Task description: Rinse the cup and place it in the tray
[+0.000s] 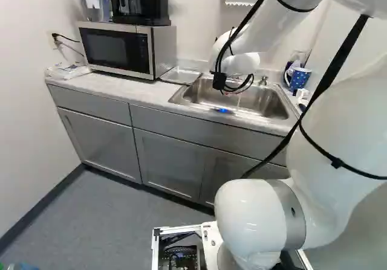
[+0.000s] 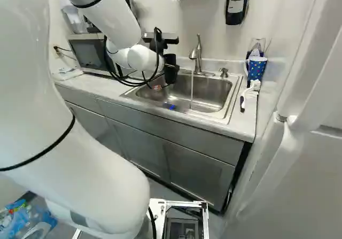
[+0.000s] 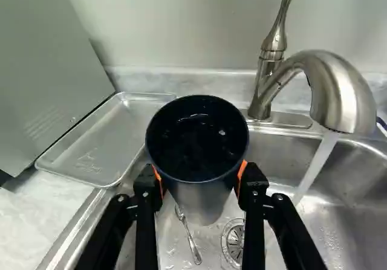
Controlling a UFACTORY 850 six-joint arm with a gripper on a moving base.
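Holding cup (image 3: 198,155) above sink (image 3: 357,185) (tap (image 3: 341,95) running)

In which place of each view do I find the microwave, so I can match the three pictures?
Left base view: at the upper left, on the counter, its dark door facing us.
Right base view: at the upper left, partly behind the arm.
Wrist view: only its grey side, beside the tray, on the side away from the faucet.
Shared landmark: the metal sink.
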